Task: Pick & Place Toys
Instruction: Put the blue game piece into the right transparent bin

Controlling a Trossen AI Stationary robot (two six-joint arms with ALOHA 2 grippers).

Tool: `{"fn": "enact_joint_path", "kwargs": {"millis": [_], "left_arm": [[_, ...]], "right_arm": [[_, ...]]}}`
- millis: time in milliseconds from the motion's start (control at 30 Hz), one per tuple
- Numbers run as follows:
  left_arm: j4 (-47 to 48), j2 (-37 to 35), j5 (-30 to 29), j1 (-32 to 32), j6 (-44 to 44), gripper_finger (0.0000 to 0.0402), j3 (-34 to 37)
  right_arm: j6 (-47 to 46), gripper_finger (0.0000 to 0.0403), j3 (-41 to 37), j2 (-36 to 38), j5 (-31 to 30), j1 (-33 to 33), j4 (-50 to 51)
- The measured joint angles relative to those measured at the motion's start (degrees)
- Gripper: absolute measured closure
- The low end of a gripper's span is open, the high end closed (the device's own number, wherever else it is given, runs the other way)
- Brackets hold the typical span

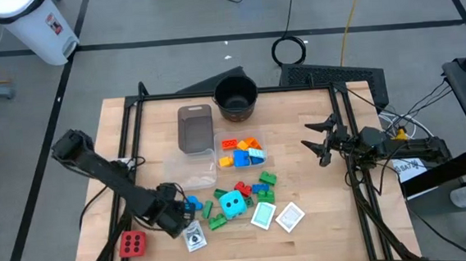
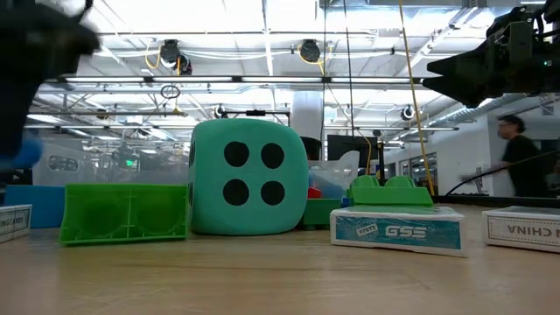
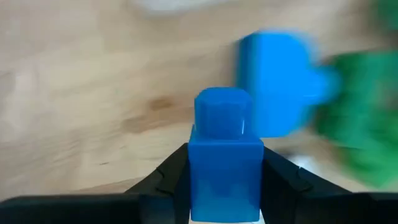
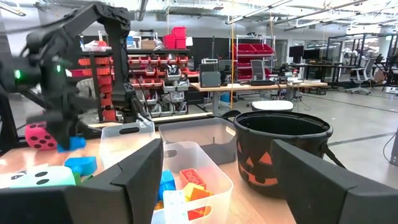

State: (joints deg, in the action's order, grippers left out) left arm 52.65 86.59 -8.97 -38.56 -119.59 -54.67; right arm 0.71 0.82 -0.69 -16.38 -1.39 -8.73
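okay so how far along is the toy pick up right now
Partly done. A clear tub already holds several orange, yellow and blue blocks. In hand: the left hand grips a small blue block near the table's front. Left: the cyan cube, red cube, green blocks and cards lie loose on the table. The right hand waits open at the right side.

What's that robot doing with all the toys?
It's tidying toys. The left gripper has its fingers around a small blue block, near the table's front left by the red dotted cube. The right gripper waits open at the table's right side, holding nothing. A clear tub already has some blocks in it, while the cyan dotted cube, green blocks and cards lie on the table.
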Motion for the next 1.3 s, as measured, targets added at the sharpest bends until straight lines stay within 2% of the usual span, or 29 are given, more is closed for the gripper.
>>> {"fn": "enact_joint_path", "kwargs": {"millis": [133, 300, 367, 467, 633, 767, 867, 1033, 1300], "left_arm": [[0.55, -4.89, -11.73, -0.58, 4.83, 0.0266, -2.22], [-0.84, -8.53, -29.61, 0.62, 18.33, 0.0266, -5.71], [-2.85, -9.14, -33.60, 1.82, 25.83, 0.0266, -6.66], [-7.54, -9.78, -36.60, 5.10, 36.36, 0.0266, -7.66], [-19.33, -9.82, -33.89, 13.51, 56.18, 0.0266, -7.70], [-29.77, -9.72, -26.56, 20.97, 72.97, 0.0266, -7.70], [-34.65, -9.14, -20.26, 26.17, 81.97, 0.0266, -7.70], [-36.96, -5.77, -12.23, 33.39, 89.23, 0.0266, -7.70], [-35.74, 2.88, -7.17, 40.66, 91.08, 0.0266, -7.68]], "right_arm": [[0.00, 0.0137, 0.00, -0.02, 0.00, 0.00, 0.00], [0.00, 0.0135, 0.00, 0.00, 0.00, 0.00, 0.00], [0.00, 0.0133, 0.00, -0.02, 0.00, 0.00, 0.00], [0.00, 0.0133, 0.00, -0.02, 0.00, 0.00, 0.00], [0.00, 0.0137, 0.00, -0.02, 0.00, -0.01, 0.00], [0.00, 0.0136, 0.00, -0.02, 0.00, -0.01, 0.00], [0.00, 0.0134, 0.00, -0.02, 0.00, -0.01, 0.00], [0.00, 0.0133, 0.00, -0.02, 0.00, -0.02, 0.00], [0.00, 0.0135, 0.00, -0.02, 0.00, 0.00, 0.00]]}}
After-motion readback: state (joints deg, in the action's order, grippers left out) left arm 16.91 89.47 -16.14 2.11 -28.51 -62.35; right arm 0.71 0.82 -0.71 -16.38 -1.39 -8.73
